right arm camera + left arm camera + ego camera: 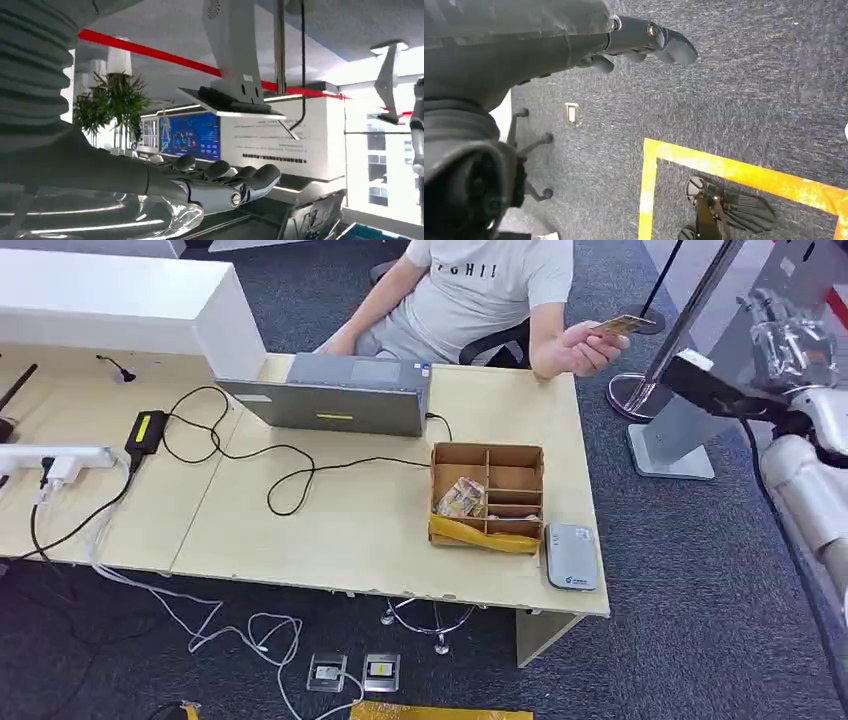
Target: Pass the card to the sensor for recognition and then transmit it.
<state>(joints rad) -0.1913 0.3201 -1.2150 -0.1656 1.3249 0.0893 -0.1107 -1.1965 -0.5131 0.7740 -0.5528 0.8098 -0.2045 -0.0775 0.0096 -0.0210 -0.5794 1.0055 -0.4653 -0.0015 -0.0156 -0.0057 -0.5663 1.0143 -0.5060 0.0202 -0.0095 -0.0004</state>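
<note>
Head view, upper right: I see a person's hand (583, 348) holding the card (622, 325); sensor (571, 556) sits beside the box (488, 496) on the bench (350, 530). My left hand (644, 42) and right hand (220, 185) hold nothing, fingers loose.

Laptop (340, 400) on desk (330, 530); cardboard organiser (488, 495) right of black cable (290, 480).

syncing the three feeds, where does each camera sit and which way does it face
Head view: high on the body, looking forward and down at the desk, card reader and a person's hand holding a card; right arm at the edge.
Left wrist view: faces carpet; left hand shows.
Right wrist view: faces outward and up; right hand empty.
Shared: both wrist views show their own fingers.
</note>
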